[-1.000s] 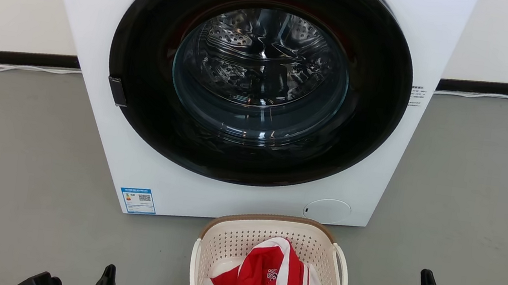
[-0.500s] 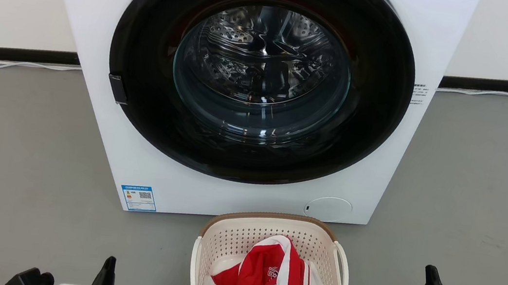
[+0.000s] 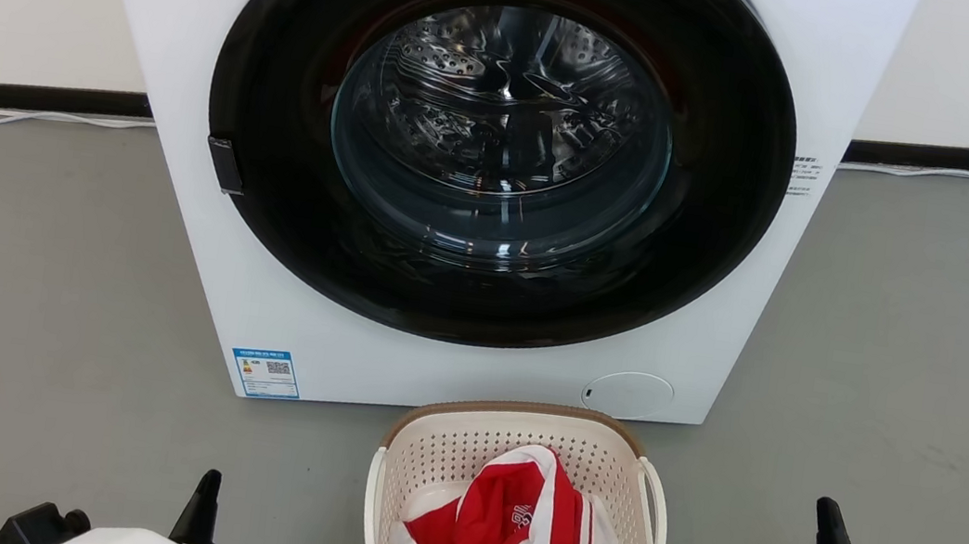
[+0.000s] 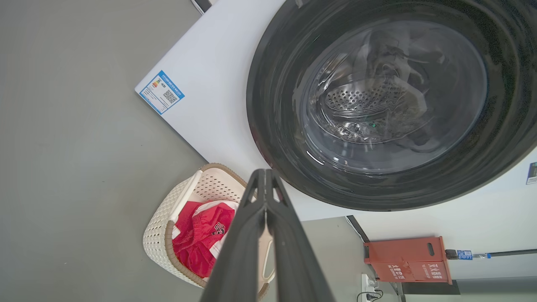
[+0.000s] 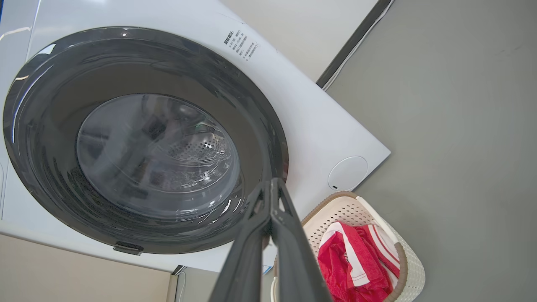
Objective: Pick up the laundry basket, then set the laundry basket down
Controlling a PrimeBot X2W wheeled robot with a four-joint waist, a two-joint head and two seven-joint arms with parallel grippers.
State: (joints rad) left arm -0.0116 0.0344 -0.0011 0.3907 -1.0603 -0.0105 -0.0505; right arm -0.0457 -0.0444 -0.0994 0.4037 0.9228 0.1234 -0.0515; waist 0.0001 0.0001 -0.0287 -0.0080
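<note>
the laundry basket stood upright on the grey floor, just on the near side of the washer and below its closed round door. a red-and-white garment lay heaped inside it. its white loop handles faced left and right.

the left gripper sat low at the near left and the right gripper low at the near right, each well apart from the basket. in both wrist views the two fingers lay pressed together with nothing between them, so both jaws were closed and empty.

this layout fitted a basket waiting to be lifted, and equally one already set back down. i judged the handling rule to be the same at either stage. any carry would need the load shared evenly across both handles. the rim would need to be kept level so the garment stayed in, and the far wall kept off the washer front.
</note>
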